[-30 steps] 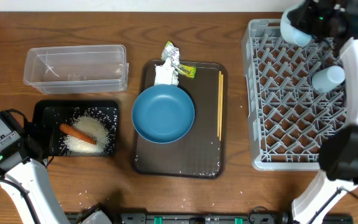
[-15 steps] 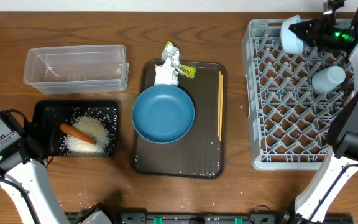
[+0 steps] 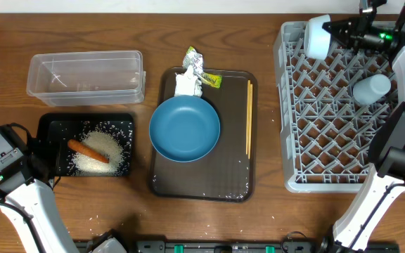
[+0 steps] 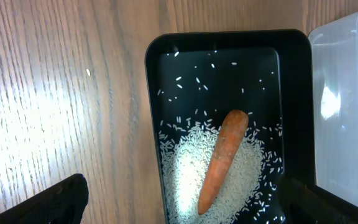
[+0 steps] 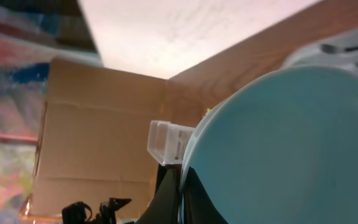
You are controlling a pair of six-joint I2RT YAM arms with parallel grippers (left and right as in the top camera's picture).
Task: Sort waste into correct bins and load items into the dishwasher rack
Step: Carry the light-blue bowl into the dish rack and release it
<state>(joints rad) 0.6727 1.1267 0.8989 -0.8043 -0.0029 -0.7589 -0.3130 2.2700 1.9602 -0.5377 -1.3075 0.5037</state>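
Your right tool (image 3: 332,32) is clamped on the rim of the small light-blue bowl (image 3: 318,36). The wrist view shows the fingers (image 5: 169,186) pinching the bowl's edge, with its pale blue surface filling most of the frame.

The bowl hangs on edge over the far left corner of the dishwasher rack (image 3: 287,105), and the tool reaches in from the bowl's right along the rack's far side. That is the relation to watch. The bowl lies directly left of the tool with its disc upright, and the pegs sit beneath it. The next move looks like a straight drop, so line the rim up with a gap between two peg rows before you let go. I cannot tell from these views whether the bowl already touches a peg. A whitish cup (image 3: 371,89) stands in the rack, well clear to the right.

Your left tool (image 4: 182,199) is spread wide with nothing in it, above the black bin (image 3: 48,123) that holds the rice (image 3: 107,144) and the carrot (image 3: 87,150). It is far across the counter from the rack, so the placement belongs to the right arm alone.

The large blue bowl (image 3: 185,128) and the chopsticks (image 3: 249,118) wait on the brown tray (image 3: 234,179).
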